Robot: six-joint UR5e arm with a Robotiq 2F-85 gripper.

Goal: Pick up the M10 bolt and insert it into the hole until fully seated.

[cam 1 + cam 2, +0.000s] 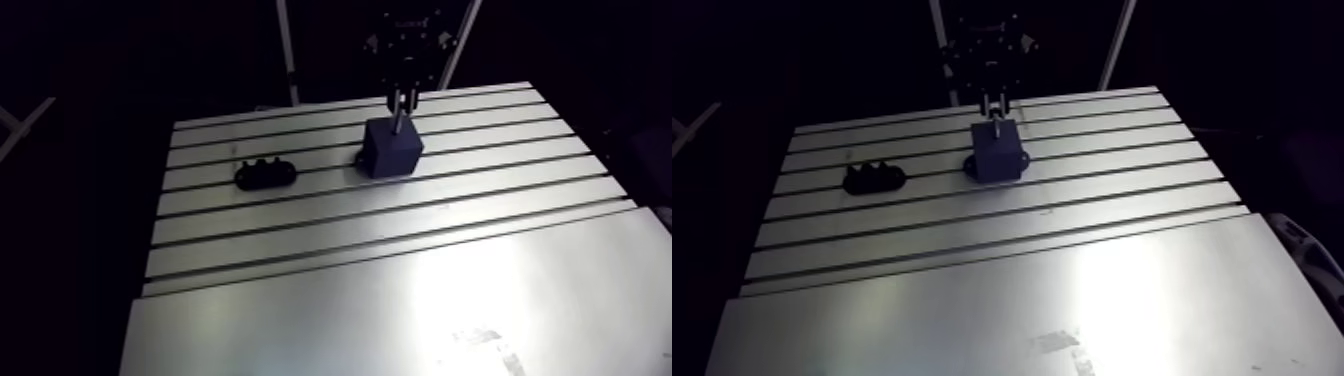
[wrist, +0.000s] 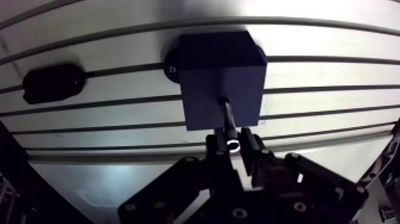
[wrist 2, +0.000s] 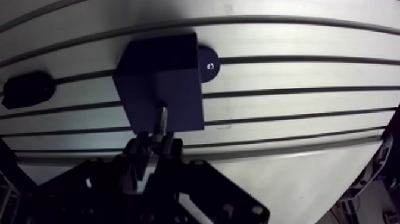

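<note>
The black gripper [image 2: 233,145] is clamped on the shiny head of the slim metal M10 bolt [image 2: 227,116], whose round shank runs toward twelve o'clock into the flat top of a matte dark-blue block [image 2: 214,62], with a rounded black holder [image 2: 52,82] at ten o'clock on the slotted aluminium table [image 2: 333,72].

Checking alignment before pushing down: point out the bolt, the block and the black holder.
bolt [image 2: 227,118]: wrist view, mid shank.
block [image 2: 202,95]: wrist view, face with the hole.
black holder [image 2: 52,82]: wrist view, body centre.
</note>
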